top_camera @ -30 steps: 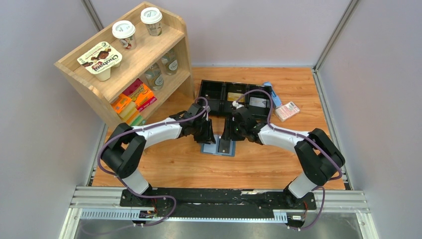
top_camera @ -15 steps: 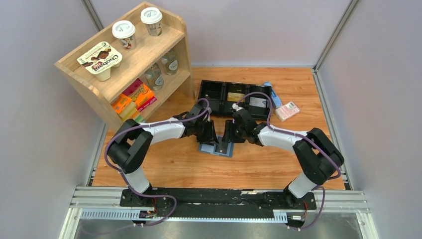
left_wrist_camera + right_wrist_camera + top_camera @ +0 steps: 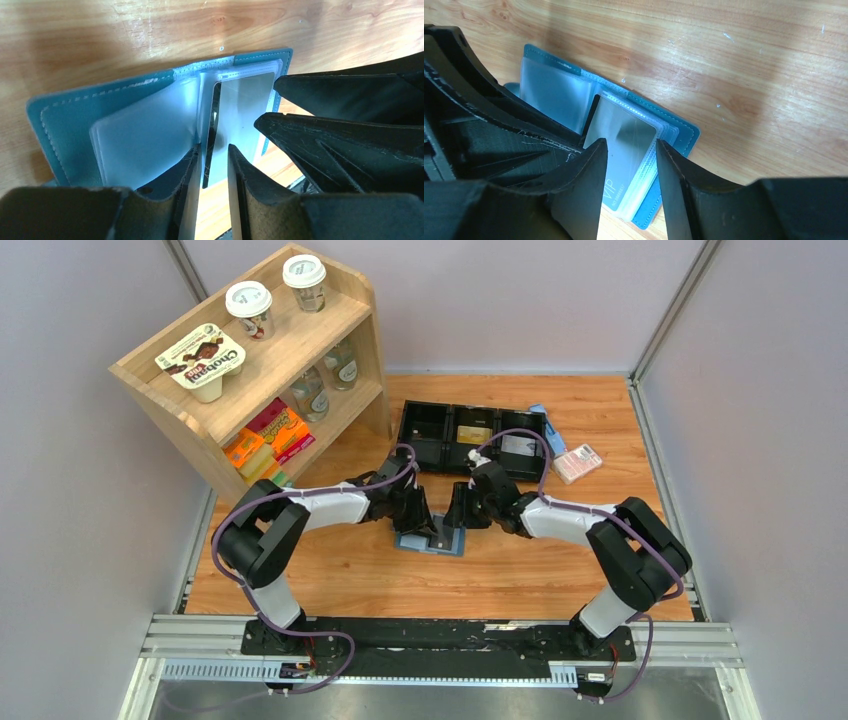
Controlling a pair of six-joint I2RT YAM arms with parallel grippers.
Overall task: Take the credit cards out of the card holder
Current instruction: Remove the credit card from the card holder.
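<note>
The left pincer (image 3: 214,172) stands at a narrow gap with nothing clamped. The dark long edge of the credit card (image 3: 624,130) runs into the slot between its fingers, tilted up off the pocket. The right pincer (image 3: 630,165) faces it, jaws roughly half apart, straddling the same card's glossy face, printed VIP; we see no firm pinch there either. The card holder (image 3: 75,110) lies open on the wooden table (image 3: 330,575), clear sleeves upward, directly beneath both pincers.

Compared with a second ago, both wrists have sunk a little, the left elbow has swung forward, and the holder has slid slightly to the left. We judge that the card is pried up at one edge but remains in its sleeve, so extraction is under way, not complete. The holder appears to drag rather than stay pinned.
</note>
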